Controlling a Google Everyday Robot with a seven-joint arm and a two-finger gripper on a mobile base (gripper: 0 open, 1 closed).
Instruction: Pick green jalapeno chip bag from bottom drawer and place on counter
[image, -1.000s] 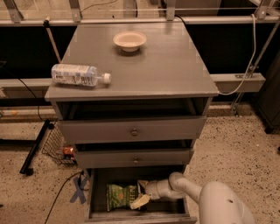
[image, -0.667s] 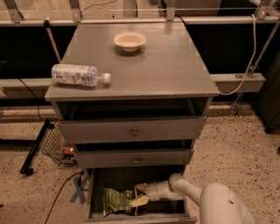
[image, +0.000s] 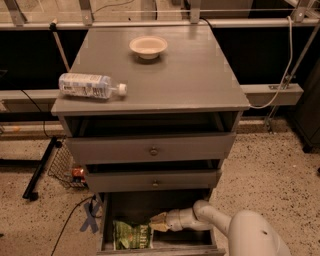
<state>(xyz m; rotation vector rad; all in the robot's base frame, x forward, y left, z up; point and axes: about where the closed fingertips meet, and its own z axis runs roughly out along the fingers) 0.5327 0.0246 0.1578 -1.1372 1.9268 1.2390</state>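
The green jalapeno chip bag (image: 131, 235) lies flat on the floor of the open bottom drawer (image: 192, 239), towards its front left. My gripper (image: 158, 222) reaches into the drawer from the right, at the bag's upper right edge; I cannot tell whether it touches the bag. My white arm (image: 215, 220) comes in from the lower right and crosses the drawer's right side. The grey counter (image: 185, 75) is the top of the cabinet above.
A clear water bottle (image: 90, 85) lies on the counter's left side and a small cream bowl (image: 148, 46) stands at its back. The two upper drawers (image: 150, 147) are slightly open above my gripper. A wire basket (image: 67, 170) and cables lie on the floor to the left.
The chip bag has shifted left and towards the drawer's front. My gripper has moved slightly and is closing, now at the bag's right edge instead of over it.
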